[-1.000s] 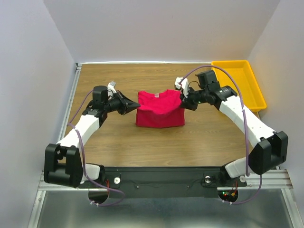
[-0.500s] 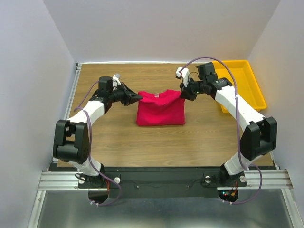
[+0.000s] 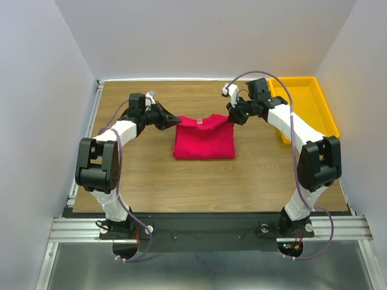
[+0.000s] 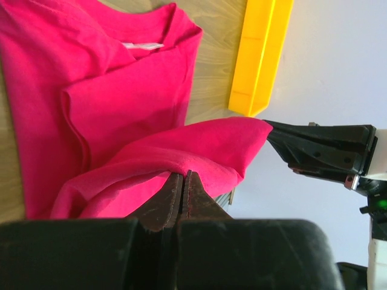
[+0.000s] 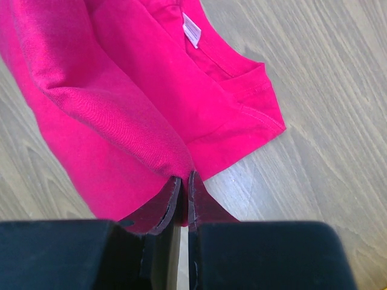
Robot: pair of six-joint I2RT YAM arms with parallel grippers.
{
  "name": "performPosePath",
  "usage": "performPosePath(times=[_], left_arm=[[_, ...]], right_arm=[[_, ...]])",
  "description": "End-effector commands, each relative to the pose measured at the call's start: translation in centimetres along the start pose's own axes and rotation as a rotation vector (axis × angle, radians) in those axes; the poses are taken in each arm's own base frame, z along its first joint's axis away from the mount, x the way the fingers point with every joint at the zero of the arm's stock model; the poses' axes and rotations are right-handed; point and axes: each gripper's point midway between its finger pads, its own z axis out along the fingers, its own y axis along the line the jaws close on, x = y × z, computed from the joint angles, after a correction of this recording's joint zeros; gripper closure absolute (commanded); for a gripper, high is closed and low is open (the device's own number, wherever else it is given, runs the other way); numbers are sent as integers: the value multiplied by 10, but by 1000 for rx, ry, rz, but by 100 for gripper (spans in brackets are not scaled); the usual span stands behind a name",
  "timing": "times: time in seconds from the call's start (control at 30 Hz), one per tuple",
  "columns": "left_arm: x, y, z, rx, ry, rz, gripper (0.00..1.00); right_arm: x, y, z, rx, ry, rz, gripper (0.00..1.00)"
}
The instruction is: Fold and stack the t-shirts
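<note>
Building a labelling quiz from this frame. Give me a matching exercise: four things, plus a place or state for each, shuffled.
Things:
1. left gripper
2. right gripper
3. yellow tray
4. neck label

Places or states:
A. white, at the neck of the t-shirt
B. at the far right corner of the table
C. shut on the t-shirt's far corner, right-arm side
D. shut on the t-shirt's far corner, left-arm side

Pairs: 1-D; 2-C; 3-B; 4-A

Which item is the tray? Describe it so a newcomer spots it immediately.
Start at the wooden table and go to its far right corner. The yellow tray lies there. It is the only rigid, yellow thing, unlike the soft crimson t-shirt at mid-table.
</note>
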Motion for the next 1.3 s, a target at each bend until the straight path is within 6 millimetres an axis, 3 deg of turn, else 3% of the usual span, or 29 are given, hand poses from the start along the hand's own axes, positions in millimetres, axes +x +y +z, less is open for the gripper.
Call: performPosePath(times=[0.0,0.9,1.27], left_arm=[[-19,-26,-2,71,-28,84,100],[-53,-7,27,45,-42,56,100],[-60,5,34,27,-45,36,100]], right_arm=[[-28,-28,-6,87,-77,-26,99],[-13,-65,26,169,-50,56,99],[-6,-70,40,169,-39,90,99]])
